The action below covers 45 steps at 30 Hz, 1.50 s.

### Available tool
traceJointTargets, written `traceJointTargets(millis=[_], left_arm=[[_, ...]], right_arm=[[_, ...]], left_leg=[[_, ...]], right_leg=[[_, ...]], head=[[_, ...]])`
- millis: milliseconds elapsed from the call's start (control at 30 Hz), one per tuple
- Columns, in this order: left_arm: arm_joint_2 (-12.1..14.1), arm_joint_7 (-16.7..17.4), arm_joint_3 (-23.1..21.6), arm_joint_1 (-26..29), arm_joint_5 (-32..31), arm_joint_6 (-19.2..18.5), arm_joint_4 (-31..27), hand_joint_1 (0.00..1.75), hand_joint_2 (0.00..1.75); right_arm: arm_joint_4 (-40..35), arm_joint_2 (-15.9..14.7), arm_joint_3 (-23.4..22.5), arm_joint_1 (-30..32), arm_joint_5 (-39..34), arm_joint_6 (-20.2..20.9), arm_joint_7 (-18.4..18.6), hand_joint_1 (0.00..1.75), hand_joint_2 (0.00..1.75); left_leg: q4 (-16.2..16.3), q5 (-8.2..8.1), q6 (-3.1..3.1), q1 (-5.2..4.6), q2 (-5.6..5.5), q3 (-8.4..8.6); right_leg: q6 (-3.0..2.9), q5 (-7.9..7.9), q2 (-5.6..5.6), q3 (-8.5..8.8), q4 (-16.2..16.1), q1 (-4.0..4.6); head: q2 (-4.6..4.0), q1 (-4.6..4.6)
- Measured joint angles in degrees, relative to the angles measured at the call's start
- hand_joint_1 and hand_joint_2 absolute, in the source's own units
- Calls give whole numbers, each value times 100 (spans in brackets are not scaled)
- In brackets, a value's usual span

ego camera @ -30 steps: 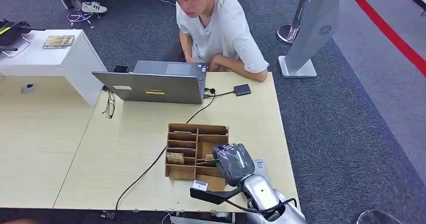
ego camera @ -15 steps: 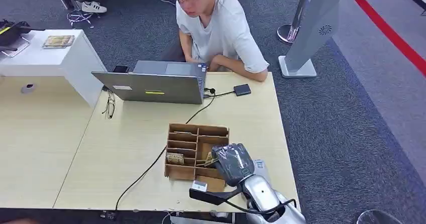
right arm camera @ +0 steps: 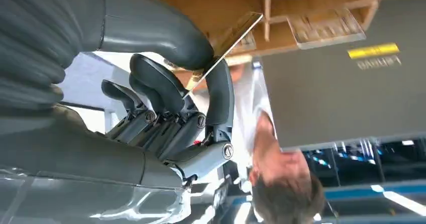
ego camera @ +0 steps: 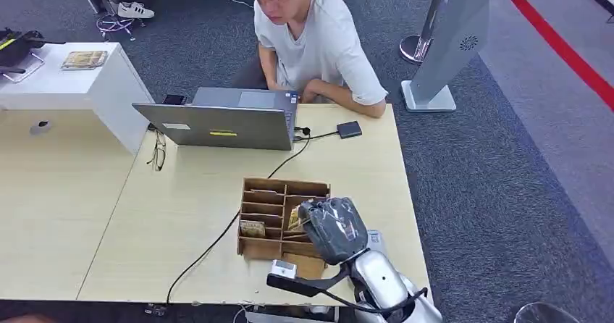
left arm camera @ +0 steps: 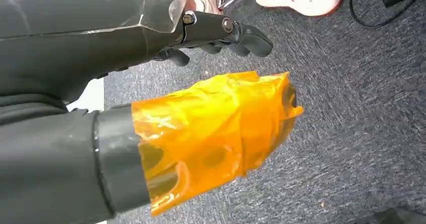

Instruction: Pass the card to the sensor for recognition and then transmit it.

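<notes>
Right hand [ego camera: 331, 227] pinching a card [right arm camera: 228, 39] between thumb and finger above the wooden organizer [ego camera: 262, 218], open laptop [ego camera: 217, 126] beyond (cable trailing beside it), person [ego camera: 311, 40] seated behind, left hand [left arm camera: 150, 83] empty, fingers loosely curled over carpet.

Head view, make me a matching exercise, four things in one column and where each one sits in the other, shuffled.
1. laptop
2. glasses
3. card
4. wooden organizer

A. pinched in the right hand
B. open in front of the seated person
C. lying beside the laptop
D. on the table, under the right hand

Pairs: 1-B, 2-C, 3-A, 4-D
</notes>
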Motion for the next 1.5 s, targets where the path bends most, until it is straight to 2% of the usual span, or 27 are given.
traceJointTargets(millis=[733, 1500], left_arm=[[0, -20, 2, 6, 284, 120, -4, 0, 0], [0, -22, 2, 9, 264, 146, -44, 0, 0]], right_arm=[[-1147, -146, 33, 54, -310, -201, -374, 175, 175], [-1549, -225, 61, 0, -590, -177, -516, 175, 175]], left_leg=[[0, 0, 0, 0, -1, -2], [0, 0, 0, 0, -2, -3]], right_leg=[[0, 0, -1, 0, 0, 0], [0, 0, -2, 2, 0, 0]], head=[[0, 2], [0, 0]])
